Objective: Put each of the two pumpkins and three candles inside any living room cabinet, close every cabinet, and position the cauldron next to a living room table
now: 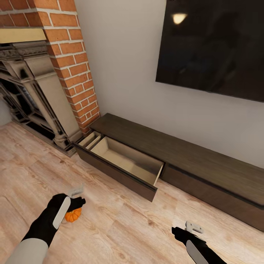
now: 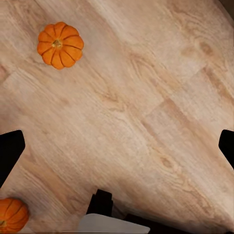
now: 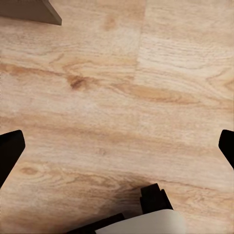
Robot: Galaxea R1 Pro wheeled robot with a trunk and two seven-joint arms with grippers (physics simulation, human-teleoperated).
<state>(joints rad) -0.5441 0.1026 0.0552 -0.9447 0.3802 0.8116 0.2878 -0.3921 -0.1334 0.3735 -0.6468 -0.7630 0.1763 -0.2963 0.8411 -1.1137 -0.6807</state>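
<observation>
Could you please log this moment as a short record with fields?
cabinet: long dark unit against wall
drawer: pulled open, looks empty
pumpkins: two on the floor, one clear of the tool, one at the picture's edge
left tool: open, above floor
right tool: open, above bare floor
fireplace: left of cabinet

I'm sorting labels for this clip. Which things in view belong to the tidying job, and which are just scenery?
Job:
- two pumpkins on the floor
- cabinet, its drawer open
- left gripper

Scenery:
- fireplace surround
- brick chimney
- wall screen
</observation>
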